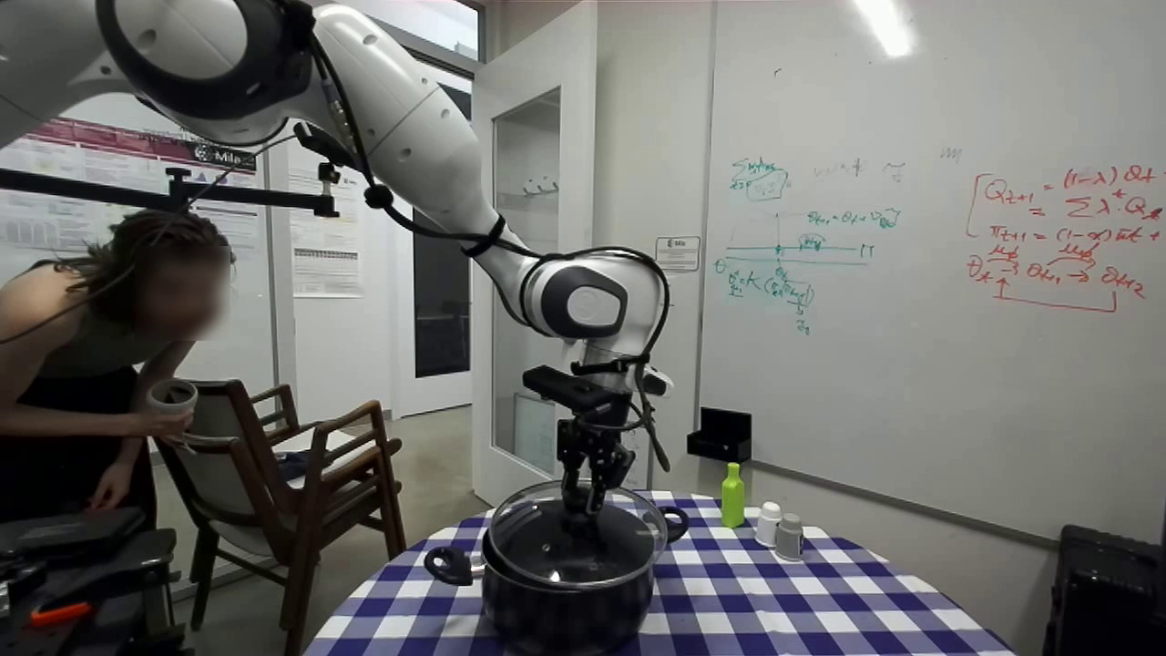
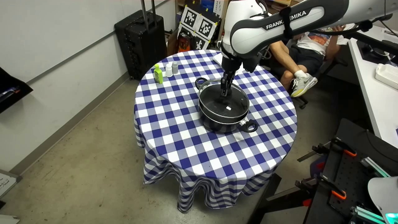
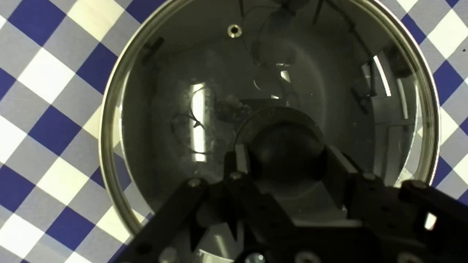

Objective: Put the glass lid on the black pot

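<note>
The glass lid [image 1: 528, 547] is round and see-through, with a metal rim and a dark knob. My gripper [image 1: 583, 510] points down with its fingers on both sides of the knob and is shut on it; this also shows in the wrist view [image 3: 285, 160]. The black pot [image 1: 565, 612] stands on the table directly under the lid. In an exterior view the lid [image 2: 214, 104] sits slightly above and off-centre from the pot [image 2: 217, 125], with its rim apart from the pot's rim on the near side. In the wrist view the lid [image 3: 175, 65] covers the pot.
The round table has a blue-and-white checked cloth [image 2: 192, 155]. A green bottle [image 1: 732, 497], a white shaker [image 1: 768, 525] and a grey shaker [image 1: 790, 538] stand near the table's edge. The pot's black side handles [image 2: 249, 126] stick out. A person [image 1: 82, 364] leans over a chair [image 1: 273, 474].
</note>
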### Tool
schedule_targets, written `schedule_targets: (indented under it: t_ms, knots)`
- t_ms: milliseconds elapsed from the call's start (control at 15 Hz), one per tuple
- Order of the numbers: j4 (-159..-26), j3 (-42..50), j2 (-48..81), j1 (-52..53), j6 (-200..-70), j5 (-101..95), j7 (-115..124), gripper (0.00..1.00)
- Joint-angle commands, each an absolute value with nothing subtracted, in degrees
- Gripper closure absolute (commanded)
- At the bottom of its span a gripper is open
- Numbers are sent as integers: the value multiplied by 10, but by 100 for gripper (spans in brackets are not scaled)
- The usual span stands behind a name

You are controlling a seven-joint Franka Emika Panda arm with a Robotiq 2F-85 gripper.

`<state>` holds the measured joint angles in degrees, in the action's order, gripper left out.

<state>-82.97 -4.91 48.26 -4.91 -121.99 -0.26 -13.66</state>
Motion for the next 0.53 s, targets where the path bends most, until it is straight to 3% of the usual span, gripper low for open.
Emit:
schedule_targets:
  t_ms: [0, 467]
  knots:
    - [-825, -64, 477, -57, -1210, 28, -157, 75]
    - [-829, -61, 480, -55, -1205, 34, -153, 75]
